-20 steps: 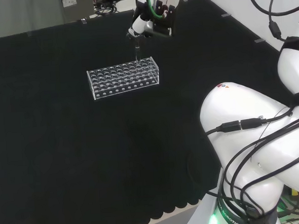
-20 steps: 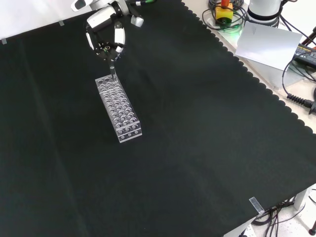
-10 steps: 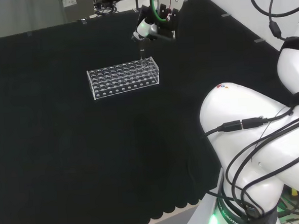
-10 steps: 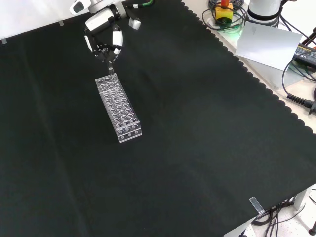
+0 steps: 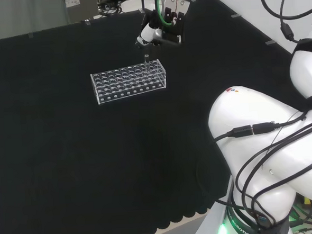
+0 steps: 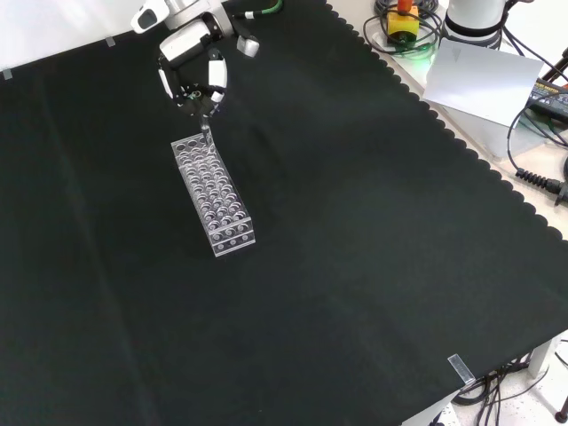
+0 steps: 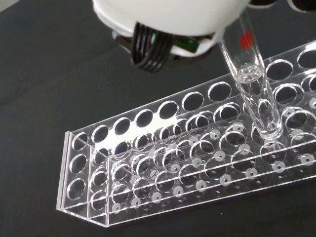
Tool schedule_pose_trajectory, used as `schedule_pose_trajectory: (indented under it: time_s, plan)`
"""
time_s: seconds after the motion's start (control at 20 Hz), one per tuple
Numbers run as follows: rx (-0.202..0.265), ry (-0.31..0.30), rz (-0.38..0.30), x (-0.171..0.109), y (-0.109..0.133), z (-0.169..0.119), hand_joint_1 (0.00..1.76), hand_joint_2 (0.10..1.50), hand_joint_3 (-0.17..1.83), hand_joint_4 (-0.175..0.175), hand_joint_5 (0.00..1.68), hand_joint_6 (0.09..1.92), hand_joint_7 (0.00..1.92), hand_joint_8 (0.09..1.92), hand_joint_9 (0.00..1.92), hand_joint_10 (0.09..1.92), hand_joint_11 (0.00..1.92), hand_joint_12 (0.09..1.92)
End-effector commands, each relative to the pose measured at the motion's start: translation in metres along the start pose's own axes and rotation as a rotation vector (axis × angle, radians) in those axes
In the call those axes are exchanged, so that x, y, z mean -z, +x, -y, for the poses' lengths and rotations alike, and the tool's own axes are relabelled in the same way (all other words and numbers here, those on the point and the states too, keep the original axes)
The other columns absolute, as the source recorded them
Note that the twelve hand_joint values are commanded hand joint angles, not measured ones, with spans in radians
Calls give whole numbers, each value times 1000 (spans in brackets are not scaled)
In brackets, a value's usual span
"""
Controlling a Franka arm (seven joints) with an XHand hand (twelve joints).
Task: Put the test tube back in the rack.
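Your hand (image 6: 191,67) hangs over the rack's (image 6: 213,195) far end at 12 o'clock in the front view, fingers curled round the test tube (image 7: 253,89). The tube bears a small red mark, unreadable. It points down from the hand, its tip just above a rack hole.

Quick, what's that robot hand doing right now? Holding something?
Hand: shut on the test tube, its tip low over the rack.
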State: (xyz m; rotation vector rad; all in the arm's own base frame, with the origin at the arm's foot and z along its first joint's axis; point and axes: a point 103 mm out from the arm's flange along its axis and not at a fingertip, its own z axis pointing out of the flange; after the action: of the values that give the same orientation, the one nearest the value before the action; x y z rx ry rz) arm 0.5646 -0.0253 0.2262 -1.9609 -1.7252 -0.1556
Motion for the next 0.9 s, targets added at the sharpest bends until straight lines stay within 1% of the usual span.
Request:
schedule_pose_trajectory:
  time_s: [0.05,0.6,0.9]
  plan:
    - [1,4,9,-1,3,0,1236,630,619,-175,1432,343,1805,406,1690,339,1287,872]
    - [-2,9,18,-4,6,0,1236,630,619,-175,1432,342,1805,406,1690,340,1287,872]
    - [-10,17,6,-7,6,-2,1236,630,619,-175,1432,342,1805,406,1690,340,1287,872]
